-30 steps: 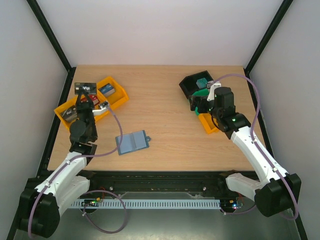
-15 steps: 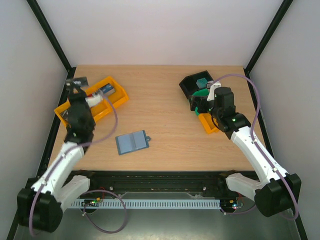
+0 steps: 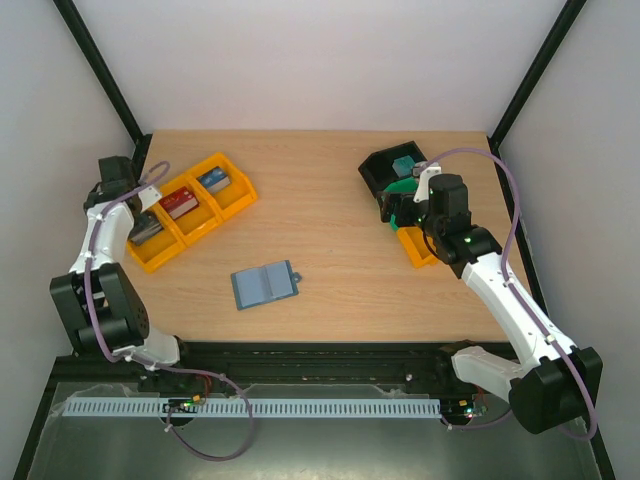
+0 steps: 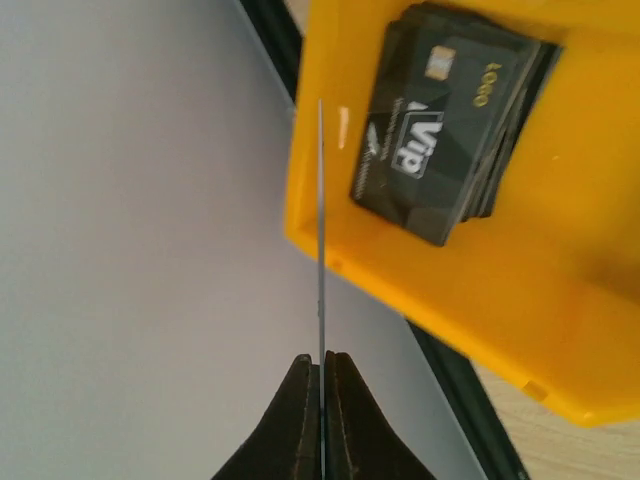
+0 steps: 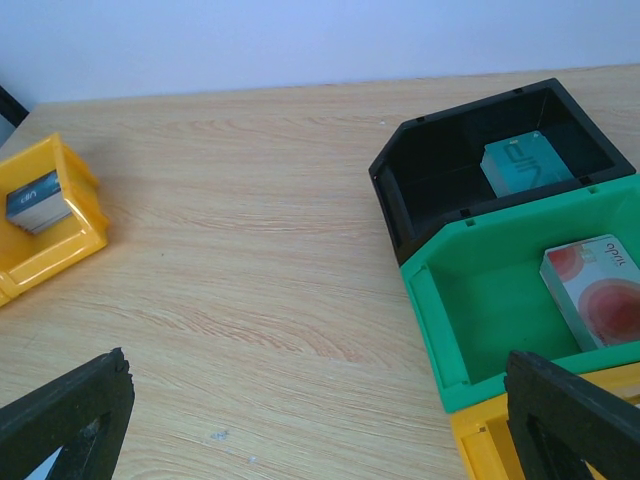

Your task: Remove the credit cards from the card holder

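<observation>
- Left wrist view: left gripper (image 4: 322, 365) has its fingers pinched tight on one credit card (image 4: 321, 230), seen edge-on; face and colour not readable.
- The card stands beside the outer rim of an orange tray (image 4: 480, 310); a stack of black cards (image 4: 440, 130) lies inside that tray.
- Risk 1: the grip catches only the card's lower end. A slip or a twist would likely drop it early.
- Risk 2: the card sits at the tray's rim, next to the enclosure wall. Let go here, it may fall outside the tray or off the table edge.
- Risk 3: the card holder (image 3: 265, 286) lies open, alone mid-table, well apart from both arms. Nothing pins it, so any later pull may drag it. Cannot tell whether cards remain inside.
- Right gripper (image 5: 320, 405) has its fingers spread wide, holding nothing, near the black tray (image 5: 440, 190) and green tray (image 5: 440, 320).
- Counts: card holder 1; card in fingers 1; orange compartments at left 3; black tray 1, green tray 1, with one small box visible in each.
</observation>
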Controlling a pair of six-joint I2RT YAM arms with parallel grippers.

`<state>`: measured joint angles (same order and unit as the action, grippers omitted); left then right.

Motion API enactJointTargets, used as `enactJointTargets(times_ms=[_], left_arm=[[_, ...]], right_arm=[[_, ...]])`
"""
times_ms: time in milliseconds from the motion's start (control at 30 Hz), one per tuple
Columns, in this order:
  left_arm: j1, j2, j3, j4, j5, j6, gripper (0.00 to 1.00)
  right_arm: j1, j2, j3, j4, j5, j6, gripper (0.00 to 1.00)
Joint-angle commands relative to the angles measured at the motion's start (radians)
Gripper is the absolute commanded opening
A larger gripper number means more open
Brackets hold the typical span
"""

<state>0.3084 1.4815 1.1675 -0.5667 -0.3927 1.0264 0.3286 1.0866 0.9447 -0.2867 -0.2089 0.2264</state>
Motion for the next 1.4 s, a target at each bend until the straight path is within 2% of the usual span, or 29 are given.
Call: enactJointTargets(times_ms=[0, 167, 333, 533, 700, 900, 1367], left_arm=[[0.009, 0.029, -0.032, 0.081, 0.034, 0.025, 0.02], [0.017, 0.058, -0.159, 0.288, -0.034, 0.156, 0.02], [0.029, 0.1, -0.133, 0.244, 0.002, 0.104, 0.02], [0.044, 0.108, -0.154, 0.307, 0.046, 0.121, 0.02], [0.044, 0.083, -0.116, 0.18, 0.17, 0.101, 0.02], [0.05, 0.068, -0.125, 0.167, 0.207, 0.14, 0.02], [0.048, 0.155, -0.133, 0.325, 0.066, 0.162, 0.02]], right_arm=[[-0.002, 0.004, 0.0, -0.006, 0.015, -0.017, 0.99], [-0.002, 0.014, 0.001, -0.003, 0.015, -0.022, 0.99], [-0.002, 0.027, 0.002, -0.001, 0.016, -0.026, 0.99], [-0.003, 0.047, 0.011, -0.007, 0.008, -0.03, 0.99], [-0.002, 0.043, 0.015, -0.011, 0.019, -0.034, 0.99], [-0.003, 0.048, 0.017, -0.011, 0.006, -0.034, 0.99], [-0.003, 0.05, 0.023, -0.012, 0.003, -0.04, 0.99]])
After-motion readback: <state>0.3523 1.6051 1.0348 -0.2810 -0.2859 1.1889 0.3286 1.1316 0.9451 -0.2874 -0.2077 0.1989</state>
